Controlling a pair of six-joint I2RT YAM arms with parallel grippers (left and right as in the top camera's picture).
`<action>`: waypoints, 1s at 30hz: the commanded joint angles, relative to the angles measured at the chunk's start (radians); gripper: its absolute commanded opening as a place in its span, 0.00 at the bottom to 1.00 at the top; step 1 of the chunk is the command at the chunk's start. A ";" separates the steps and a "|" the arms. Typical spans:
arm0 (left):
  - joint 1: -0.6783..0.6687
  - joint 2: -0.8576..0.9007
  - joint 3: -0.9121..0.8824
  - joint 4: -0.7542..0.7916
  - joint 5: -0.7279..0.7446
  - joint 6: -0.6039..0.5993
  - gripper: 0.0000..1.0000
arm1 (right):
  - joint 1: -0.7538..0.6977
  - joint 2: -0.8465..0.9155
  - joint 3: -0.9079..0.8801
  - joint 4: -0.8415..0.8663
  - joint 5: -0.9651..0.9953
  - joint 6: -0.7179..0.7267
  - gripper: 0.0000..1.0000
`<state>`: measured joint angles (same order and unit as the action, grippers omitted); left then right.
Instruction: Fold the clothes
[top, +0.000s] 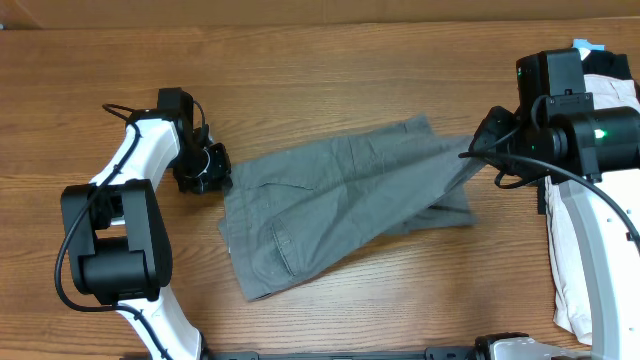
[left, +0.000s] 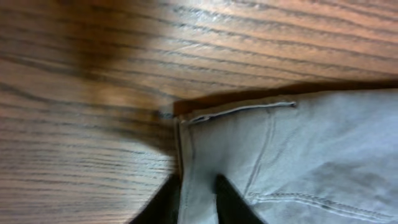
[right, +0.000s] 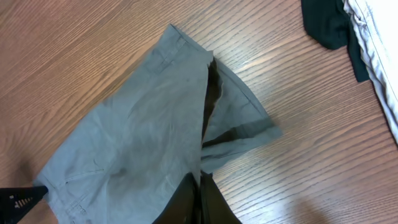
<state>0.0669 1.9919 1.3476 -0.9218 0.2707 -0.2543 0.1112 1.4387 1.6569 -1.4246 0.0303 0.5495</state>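
Note:
The clothes are grey shorts spread across the middle of the wooden table, waistband end to the left. My left gripper is low at the waistband corner. In the left wrist view its two dark fingers stand close on either side of the stitched cloth edge, which fills the gap between them. My right gripper is at the leg end on the right. There its jaws are pressed together on the leg's fabric, which rises off the table in a taut ridge toward them.
A pile of white cloth lies under the right arm along the table's right side. A dark garment lies beside the white pile. Bare wood stretches behind the shorts.

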 joint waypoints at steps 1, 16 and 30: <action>-0.002 0.015 0.001 0.008 0.037 0.004 0.07 | -0.002 -0.023 0.032 0.005 0.023 0.000 0.05; 0.000 -0.046 0.238 -0.183 0.033 0.032 0.04 | -0.002 -0.023 0.031 0.048 0.051 0.005 0.04; -0.015 -0.290 0.501 -0.442 0.033 0.048 0.04 | -0.002 -0.023 0.016 -0.064 0.053 0.000 0.04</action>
<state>0.0536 1.7348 1.8317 -1.3357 0.2974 -0.2283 0.1112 1.4387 1.6569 -1.4765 0.0597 0.5499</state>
